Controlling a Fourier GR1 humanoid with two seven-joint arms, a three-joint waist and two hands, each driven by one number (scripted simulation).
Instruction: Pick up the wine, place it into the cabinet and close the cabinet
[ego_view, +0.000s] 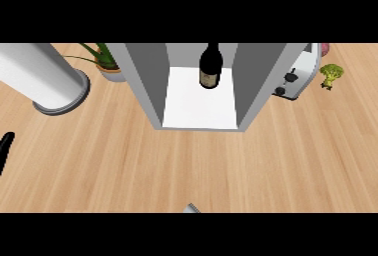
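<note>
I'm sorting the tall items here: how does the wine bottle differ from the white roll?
The wine bottle is dark and slim with a label; the white roll is plain and much wider. The bottle stands inside the open cabinet on its white floor; the roll stands on the counter left of the cabinet, on a grey round base. Both are upright.

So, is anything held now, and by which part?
Nothing is held. The wine stands alone in the cabinet; the left hand shows apart at the left edge.
</note>
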